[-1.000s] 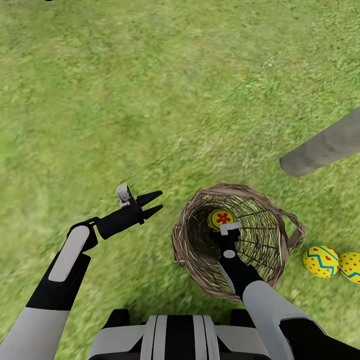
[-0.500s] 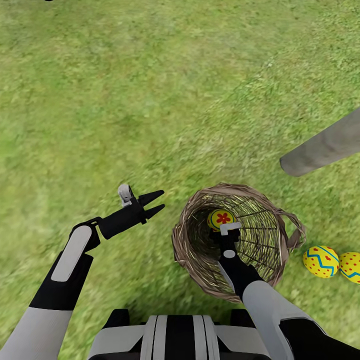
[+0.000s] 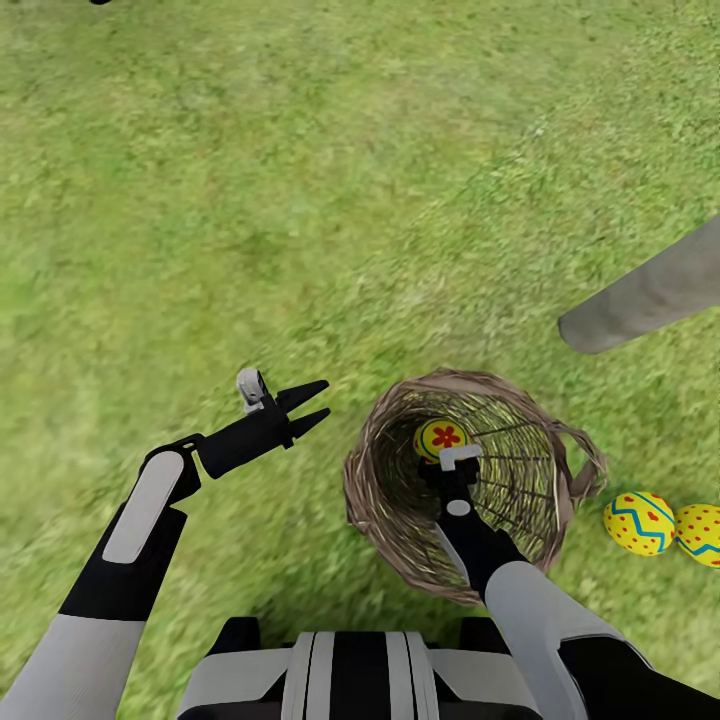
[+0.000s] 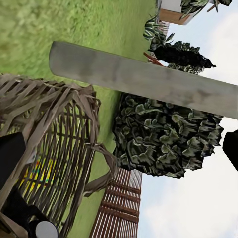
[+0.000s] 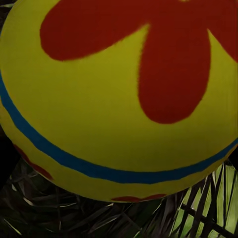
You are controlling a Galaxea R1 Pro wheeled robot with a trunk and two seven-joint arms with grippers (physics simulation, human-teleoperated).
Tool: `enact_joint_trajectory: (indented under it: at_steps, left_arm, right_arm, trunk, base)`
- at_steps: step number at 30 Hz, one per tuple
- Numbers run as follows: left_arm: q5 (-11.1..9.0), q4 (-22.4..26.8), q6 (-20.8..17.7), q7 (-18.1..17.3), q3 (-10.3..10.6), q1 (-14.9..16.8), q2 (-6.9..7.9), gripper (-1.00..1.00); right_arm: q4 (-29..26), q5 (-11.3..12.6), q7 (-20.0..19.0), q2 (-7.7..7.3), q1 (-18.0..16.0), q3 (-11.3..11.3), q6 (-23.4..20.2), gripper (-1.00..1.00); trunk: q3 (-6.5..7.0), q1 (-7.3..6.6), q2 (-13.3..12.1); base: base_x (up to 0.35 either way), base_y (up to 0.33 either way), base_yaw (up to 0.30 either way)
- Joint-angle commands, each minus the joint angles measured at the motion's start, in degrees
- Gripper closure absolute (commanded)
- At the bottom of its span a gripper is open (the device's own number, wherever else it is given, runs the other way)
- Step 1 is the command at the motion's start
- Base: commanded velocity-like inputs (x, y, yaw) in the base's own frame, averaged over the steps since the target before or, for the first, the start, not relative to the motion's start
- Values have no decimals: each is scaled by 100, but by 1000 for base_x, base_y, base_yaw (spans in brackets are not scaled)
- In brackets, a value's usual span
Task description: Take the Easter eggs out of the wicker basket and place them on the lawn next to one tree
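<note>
Egg in basket: a yellow egg with a red flower mark (image 3: pixel 441 437) sits inside the wicker basket (image 3: pixel 400 520), near its far wall; in the right wrist view the same egg (image 5: pixel 119 99) looms very close, showing a red flower and a blue band, with dark weave beneath it.
Right hand: the right hand (image 3: pixel 452 466) reaches down into the basket, its tip right at the egg; the fingers are hidden by the wrist, so I cannot tell how far they are parted or whether they have hold of the egg.
Wicker basket: brown open weave, standing on the lawn (image 3: pixel 300 180) just ahead of the robot's base; in the left wrist view its braided rim and a loop handle (image 4: pixel 74 129) show, with yellow glimpsed through the weave.
Eggs outside: a zigzag-banded egg (image 3: pixel 638 522) and a red-dotted egg (image 3: pixel 700 534) lie on the grass side by side, touching or nearly so, just to the right of the basket.
Tree: a pale grey trunk (image 3: pixel 650 290) meets the grass near those two eggs, beyond them; in the left wrist view the trunk (image 4: pixel 148 79) crosses above dark angular foliage (image 4: pixel 163 134).
Left hand: the left hand (image 3: pixel 312 403) hangs above the grass to the left of the basket, fingers parted, gripping nothing.
</note>
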State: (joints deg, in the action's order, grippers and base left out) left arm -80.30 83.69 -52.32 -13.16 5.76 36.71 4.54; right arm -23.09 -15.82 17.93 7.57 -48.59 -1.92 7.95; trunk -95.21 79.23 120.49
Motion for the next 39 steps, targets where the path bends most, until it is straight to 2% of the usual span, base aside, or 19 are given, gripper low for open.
enact_joint_trajectory:
  at_steps: [1, 5, 9, 11, 24, 32, 39]
  left_arm:
    - [28, -2, -6, -37, 4, 2, 3, -100]
    - [28, -2, -6, -37, 4, 2, 3, -100]
    - [29, -2, -6, -37, 4, 2, 3, -100]
    - [28, -2, -6, -37, 4, 2, 2, -100]
    - [32, -2, -6, -37, 4, 2, -5, -100]
    - [23, -2, -6, -37, 4, 2, 3, -100]
    - [23, -2, -6, -37, -2, 2, 3, -100]
  right_arm:
    - [7, -18, 35, -1, -2, -19, 5, 100]
    - [6, -18, 35, -1, -2, -19, 5, 100]
    - [6, -18, 35, -1, -2, -19, 5, 100]
    - [6, -18, 35, -1, -2, -19, 5, 100]
    - [15, -18, 35, -1, -2, -19, 6, 100]
    - [15, -18, 35, -10, -2, -19, 13, 100]
    - [15, -17, 26, -10, -2, -19, 14, 100]
  trunk:
    - [-2, 0, 1]
    - [-2, 0, 1]
    - [70, -88, -160]
    - [70, -88, -160]
    - [303, -374, -681]
    - [303, -374, -681]
    - [303, -374, -681]
  base:
    - [0, 0, 0]
    - [0, 0, 0]
    - [0, 0, 0]
    - [0, 0, 0]
    - [0, 0, 0]
    - [-14, 0, 0]
    - [-266, 0, 0]
